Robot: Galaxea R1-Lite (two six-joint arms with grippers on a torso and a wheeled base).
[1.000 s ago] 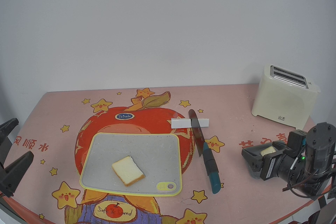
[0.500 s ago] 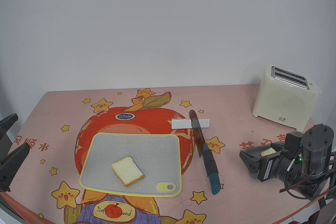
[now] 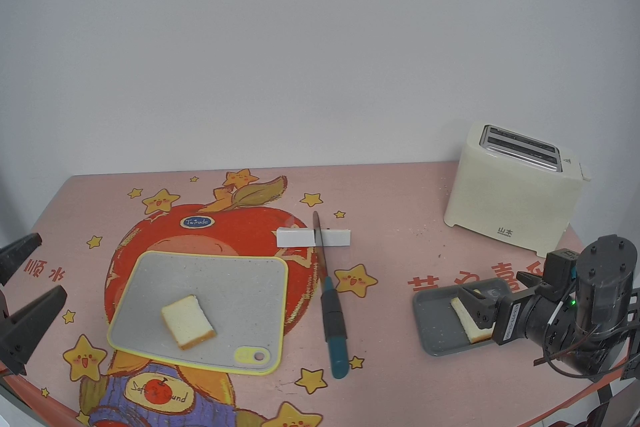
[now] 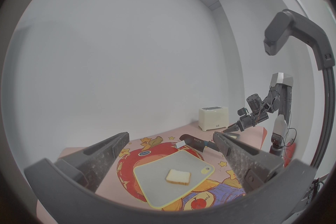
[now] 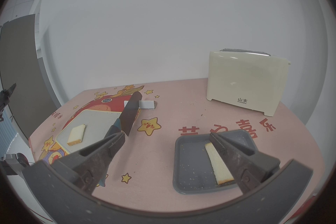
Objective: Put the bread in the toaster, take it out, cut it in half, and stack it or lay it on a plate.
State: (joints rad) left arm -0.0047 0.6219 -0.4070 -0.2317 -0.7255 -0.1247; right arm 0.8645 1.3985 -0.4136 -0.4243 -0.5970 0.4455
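One half slice of bread (image 3: 188, 321) lies on the grey cutting board (image 3: 233, 288) at the table's left. The other half (image 3: 467, 318) lies in a dark grey plate (image 3: 430, 331) at the right; the right wrist view shows that piece (image 5: 218, 163) partly behind one finger. My right gripper (image 3: 475, 305) hovers at the plate's near right edge, open and holding nothing. At the table's left edge my left gripper (image 3: 50, 265) is open and empty, well clear of the board. The cream toaster (image 3: 513, 188) stands at the back right with empty slots.
A knife (image 3: 330, 308) with a teal handle lies between board and plate, its blade resting across a small white block (image 3: 313, 237). The toaster stands just behind the plate. Bare tabletop lies between knife and plate.
The head view has shifted, so everything sits further left. The plate with its bread half, hidden under the right gripper before, now shows in front of it. The gripper stays open.
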